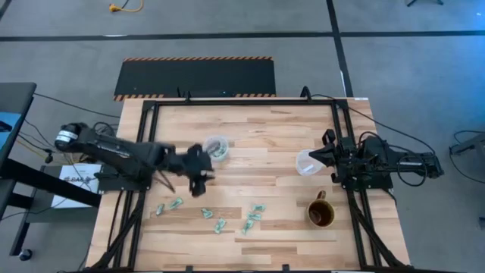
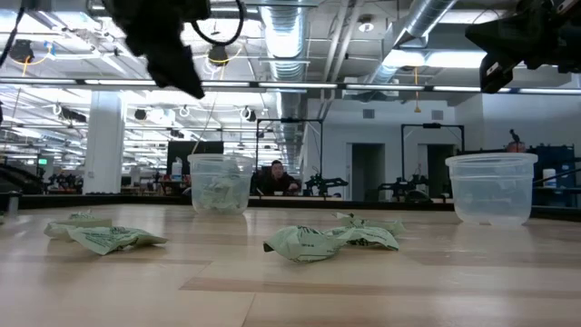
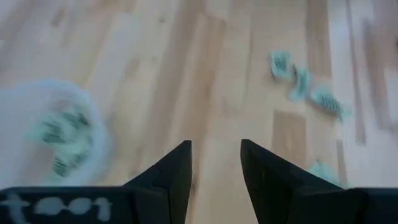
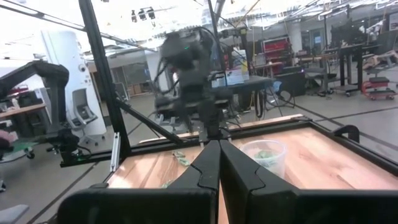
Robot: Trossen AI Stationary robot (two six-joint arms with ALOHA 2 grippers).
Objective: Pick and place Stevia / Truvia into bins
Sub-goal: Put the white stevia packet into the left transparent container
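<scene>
Several green and white Stevia sachets (image 1: 220, 225) lie flat on the near half of the wooden table, also visible in the low view (image 2: 313, 242). One clear cup (image 1: 216, 148) holds a few sachets (image 3: 59, 134). The second clear cup (image 1: 306, 162) looks empty (image 2: 491, 186). My left gripper (image 1: 198, 182) hangs open and empty above the table, just near of the filled cup (image 3: 216, 146). My right gripper (image 4: 219, 155) is shut and raised beside the empty cup's right side (image 1: 322, 157), touching nothing.
A brown mug (image 1: 320, 214) stands on the table near the right front. Black frame rails (image 1: 345, 152) run along the table's left, right and far sides. Bare wood lies between the two cups. A person sits in the room beyond the table (image 2: 275, 177).
</scene>
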